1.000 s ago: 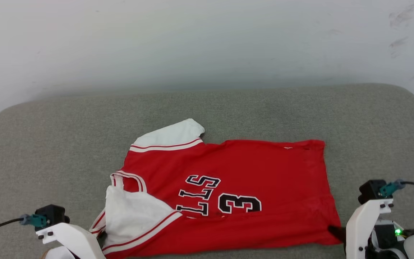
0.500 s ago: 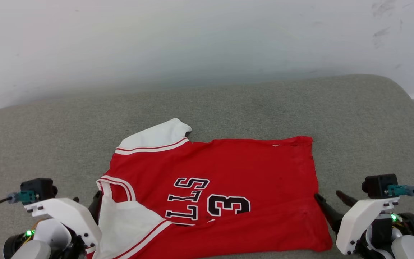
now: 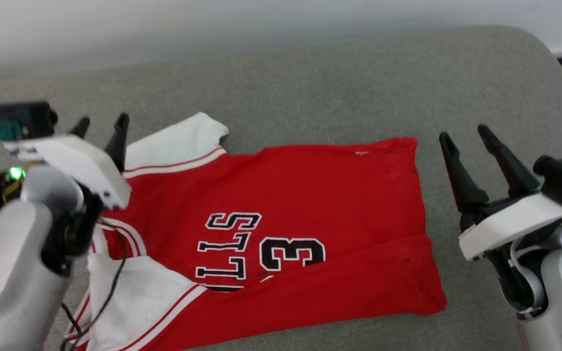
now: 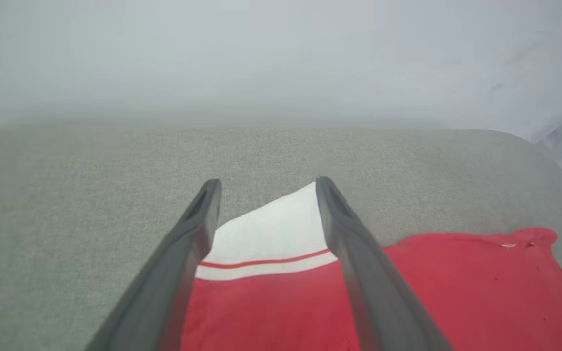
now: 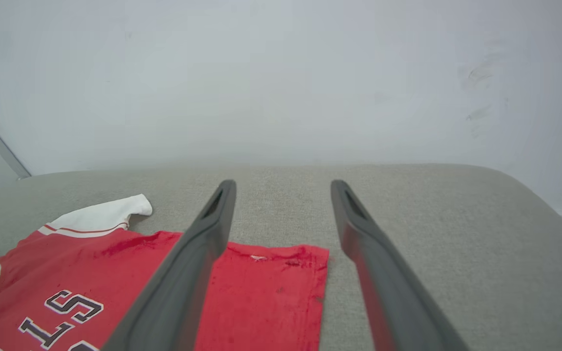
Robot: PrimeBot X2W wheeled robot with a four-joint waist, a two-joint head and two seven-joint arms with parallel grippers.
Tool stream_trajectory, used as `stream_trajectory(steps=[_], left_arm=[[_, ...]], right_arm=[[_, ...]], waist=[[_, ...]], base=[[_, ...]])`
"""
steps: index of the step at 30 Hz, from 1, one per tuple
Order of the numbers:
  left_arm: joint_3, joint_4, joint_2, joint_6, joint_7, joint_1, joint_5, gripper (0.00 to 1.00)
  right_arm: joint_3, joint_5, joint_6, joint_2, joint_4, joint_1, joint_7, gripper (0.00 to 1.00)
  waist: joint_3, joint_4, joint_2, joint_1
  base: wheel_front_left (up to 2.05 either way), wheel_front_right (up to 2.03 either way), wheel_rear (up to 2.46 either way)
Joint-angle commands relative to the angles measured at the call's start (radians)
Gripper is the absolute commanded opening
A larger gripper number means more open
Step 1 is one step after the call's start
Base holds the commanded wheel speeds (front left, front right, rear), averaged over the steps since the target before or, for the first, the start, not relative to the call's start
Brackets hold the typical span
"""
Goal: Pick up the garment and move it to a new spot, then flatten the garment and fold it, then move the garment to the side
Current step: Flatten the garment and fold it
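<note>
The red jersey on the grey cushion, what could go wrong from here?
1. The near white sleeve lies doubled over the front of the garment; folding now could trap that bunch.
2. A thin dark cable below the left gripper hangs across that sleeve and might snag it.
3. The right gripper hovers off the cloth, beside the hem, so a straight descent may miss.

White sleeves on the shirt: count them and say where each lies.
2. One sleeve lies flat at the far left of the shirt, by the left gripper; the other sleeve is folded over the red front at the near left.
</note>
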Motion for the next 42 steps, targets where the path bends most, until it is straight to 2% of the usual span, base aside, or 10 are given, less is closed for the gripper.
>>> stream_trajectory(steps=[1,7,12,18,25,26,27,28,35,42], left_arm=[[-0.005,0.014,0.006,-0.015,0.014,-0.048,0.004,1.0],[-0.031,0.085,0.032,-0.108,0.202,-0.26,-0.048,1.0],[-0.077,0.16,0.081,-0.156,0.438,-0.409,-0.077,1.0],[-0.12,0.229,0.127,-0.143,0.646,-0.503,-0.077,1.0],[-0.195,0.321,0.154,-0.09,0.834,-0.472,-0.064,1.0],[-0.207,0.334,0.151,-0.08,0.864,-0.457,-0.067,0.6],[-0.213,0.344,0.145,-0.071,0.886,-0.44,-0.076,0.38],[-0.215,0.349,0.138,-0.063,0.905,-0.423,-0.088,0.0],[-0.206,0.326,0.107,-0.094,0.801,-0.426,-0.077,0.0],[-0.182,0.3,0.078,-0.136,0.674,-0.495,-0.055,0.0]], right_arm=[[-0.005,-0.006,0.0,0.009,-0.015,-0.02,-0.009,1.0],[-0.001,-0.015,0.0,0.034,-0.063,-0.053,-0.013,1.0],[0.017,-0.004,0.0,0.056,-0.069,-0.065,-0.017,1.0],[0.035,0.011,0.0,0.074,-0.063,-0.074,-0.032,1.0],[0.05,0.031,0.0,0.083,-0.051,-0.086,-0.064,1.0],[0.051,0.034,0.0,0.083,-0.049,-0.087,-0.066,1.0],[0.051,0.037,0.0,0.084,-0.047,-0.088,-0.068,1.0],[0.05,0.04,0.0,0.084,-0.045,-0.087,-0.07,1.0],[0.032,0.084,0.0,0.065,-0.017,-0.1,-0.045,1.0],[0.027,0.188,0.0,0.021,0.083,-0.166,0.085,1.0]], waist=[[0.095,-0.046,0.0,-0.0001],[0.205,-0.1,0.0,-0.0001],[0.261,-0.144,0.0,-0.0001],[0.313,-0.188,0.0,-0.0001],[0.351,-0.214,0.0,-0.0001],[0.353,-0.215,0.0,-0.0001],[0.354,-0.216,0.0,-0.0001],[0.355,-0.217,0.0,-0.0001],[0.331,-0.193,0.0,-0.0001],[0.285,-0.138,0.0,-0.0001]], base=[[0.0,0.0,0.0],[0.0,0.0,0.0],[0.0,0.0,0.0],[0.0,0.0,0.0],[0.0,0.0,0.0],[0.0,0.0,0.0],[0.0,0.0,0.0],[0.0,0.0,0.0],[0.0,0.0,0.0],[0.0,0.0,0.0]])
